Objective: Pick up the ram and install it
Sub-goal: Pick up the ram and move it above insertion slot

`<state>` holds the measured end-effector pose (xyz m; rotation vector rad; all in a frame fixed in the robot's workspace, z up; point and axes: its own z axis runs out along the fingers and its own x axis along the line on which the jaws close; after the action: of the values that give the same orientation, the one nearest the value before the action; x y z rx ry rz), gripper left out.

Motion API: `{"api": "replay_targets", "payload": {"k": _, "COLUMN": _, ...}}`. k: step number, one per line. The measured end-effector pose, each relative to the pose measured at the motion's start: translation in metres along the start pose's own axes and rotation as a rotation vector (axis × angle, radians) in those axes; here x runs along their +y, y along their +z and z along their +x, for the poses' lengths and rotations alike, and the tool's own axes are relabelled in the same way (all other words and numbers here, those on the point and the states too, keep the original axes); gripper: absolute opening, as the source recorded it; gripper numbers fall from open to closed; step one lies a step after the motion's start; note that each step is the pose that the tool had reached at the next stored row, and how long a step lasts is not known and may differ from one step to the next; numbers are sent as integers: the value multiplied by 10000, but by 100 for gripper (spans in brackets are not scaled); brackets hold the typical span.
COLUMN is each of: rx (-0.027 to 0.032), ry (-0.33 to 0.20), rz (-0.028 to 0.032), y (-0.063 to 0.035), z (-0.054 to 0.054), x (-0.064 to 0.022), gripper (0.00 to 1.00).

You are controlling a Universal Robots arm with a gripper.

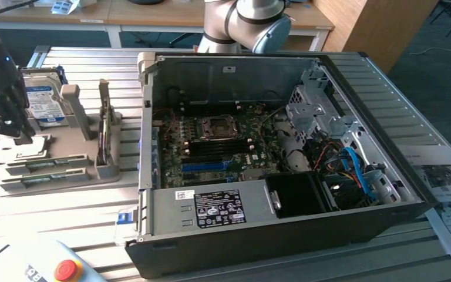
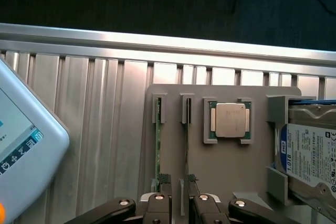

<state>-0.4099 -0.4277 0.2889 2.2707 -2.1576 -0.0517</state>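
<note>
**Parts tray (image 2: 220, 166) set on the worktop (image 1: 61, 205), at the exterior view's left of the open computer case (image 1: 288, 241).**

In the tray, two ram sticks (image 2: 157, 150) are stood on edge in neighbouring slots. The processor (image 2: 231, 120) is seated between them and the hard drive (image 2: 310, 156). A teach pendant (image 1: 22, 264) is laid near the tray, and papers (image 1: 448, 182) are laid at the case's other side.

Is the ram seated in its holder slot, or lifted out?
In the slot. The ram stands on edge in the gray holder, beside the processor. The hand is open and holds nothing.
</note>
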Motion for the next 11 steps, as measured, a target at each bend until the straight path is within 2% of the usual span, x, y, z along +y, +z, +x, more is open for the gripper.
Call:
{"api": "replay_targets", "payload": {"k": 3, "rx": 1, "ry": 0, "rz": 3, "y": 158, "z": 11, "x": -4, "gripper": 24}}
{"api": "replay_targets", "payload": {"k": 5, "rx": 1, "ry": 0, "rz": 3, "y": 216, "z": 15, "x": -6, "gripper": 24}}
{"api": "replay_targets", "payload": {"k": 11, "rx": 1, "ry": -1, "rz": 2, "y": 229, "z": 16, "x": -6, "gripper": 24}}
